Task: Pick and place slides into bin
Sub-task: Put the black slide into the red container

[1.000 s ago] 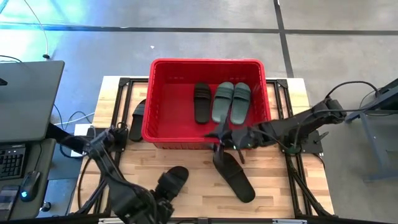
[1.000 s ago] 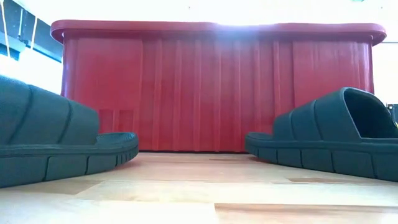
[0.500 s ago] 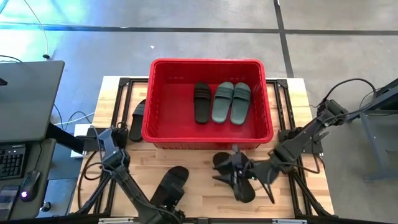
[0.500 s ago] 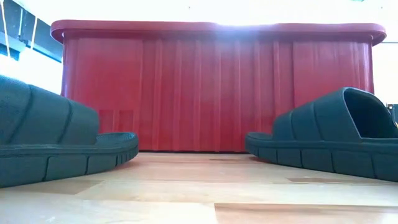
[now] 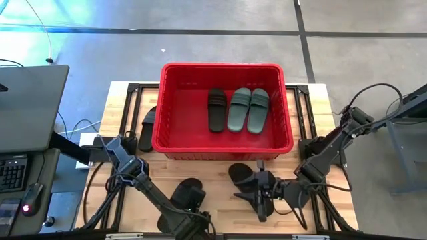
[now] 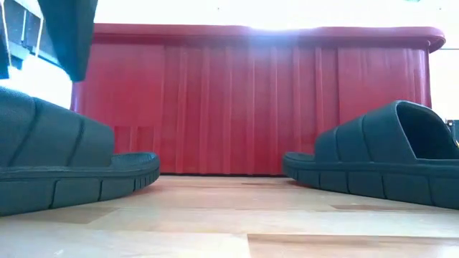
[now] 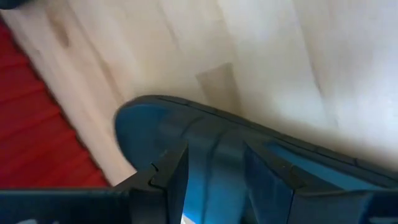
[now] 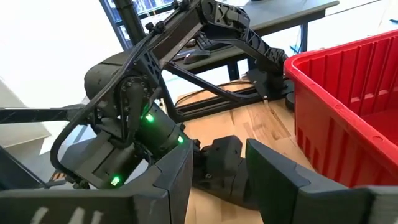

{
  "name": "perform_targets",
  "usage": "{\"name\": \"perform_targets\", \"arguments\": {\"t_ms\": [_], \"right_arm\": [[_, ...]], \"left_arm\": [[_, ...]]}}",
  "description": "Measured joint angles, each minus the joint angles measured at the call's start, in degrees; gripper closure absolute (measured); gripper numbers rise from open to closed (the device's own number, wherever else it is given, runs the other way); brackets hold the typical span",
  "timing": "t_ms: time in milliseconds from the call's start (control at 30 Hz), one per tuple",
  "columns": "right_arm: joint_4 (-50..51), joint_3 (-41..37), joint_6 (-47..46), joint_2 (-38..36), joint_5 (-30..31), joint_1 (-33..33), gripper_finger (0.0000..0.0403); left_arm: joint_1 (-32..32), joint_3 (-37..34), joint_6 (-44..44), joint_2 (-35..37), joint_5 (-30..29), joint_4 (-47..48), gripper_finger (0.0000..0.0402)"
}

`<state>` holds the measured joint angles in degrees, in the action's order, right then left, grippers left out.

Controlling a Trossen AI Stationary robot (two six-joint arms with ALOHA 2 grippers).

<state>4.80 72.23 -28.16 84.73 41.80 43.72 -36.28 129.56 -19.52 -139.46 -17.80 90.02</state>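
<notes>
Left fingers (image 7: pixel 211 186): we see them part open over a black slide (image 7: pixel 261 155), hovering above it; nothing is gripped yet, in our judgement.
Right fingers (image 8: pixel 214 180): we see them parted with a clear gap, empty, poised over the second black slide (image 5: pixel 248 187).
Left-hand slide: it lies on the tabletop (image 5: pixel 213 173) at the near left, just in front of the bin (image 5: pixel 222 143), and the left gripper (image 5: pixel 185 217) sits over its strap.
Right-hand slide: it lies at the near middle-right, long axis slanting from far-left to near-right; the right gripper (image 5: pixel 263 190) is right over its middle.
Key relation: each arm is nearest its own slide, and the fingers need to close across the slide's narrow width, not along its long axis.
Third loose slide (image 5: pixel 147 127): black, on the tabletop beside the bin's left wall, well apart from both grippers.
Bin contents: one black slide (image 5: pixel 217 110) and two sage-green slides (image 5: pixel 248 109) lie side by side, long axes running near to far.
Progress: we judge the task half done, three in and three out.
</notes>
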Motion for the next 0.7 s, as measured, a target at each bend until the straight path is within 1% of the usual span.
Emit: {"name": "perform_targets", "arguments": {"t_ms": [100,300,567,700], "right_arm": [[0.02,0.00,0.13,0.00,-0.02,-0.02,0.0265],[0.07,0.00,1.58,0.00,-0.19,-0.02,0.0265],[0.07,0.00,1.59,0.00,-0.19,-0.02,0.0265],[0.07,0.00,1.46,0.00,-0.19,-0.15,0.0265]], "left_arm": [[-1.04,0.00,1.26,0.00,0.52,0.00,0.0268],[-2.89,-0.14,1.41,0.00,-0.79,-0.07,0.0268],[-3.18,-7.00,-1.55,0.28,-1.03,-0.38,0.0268],[-3.18,-8.74,-4.51,0.26,-2.06,0.18,0.0268]]}}
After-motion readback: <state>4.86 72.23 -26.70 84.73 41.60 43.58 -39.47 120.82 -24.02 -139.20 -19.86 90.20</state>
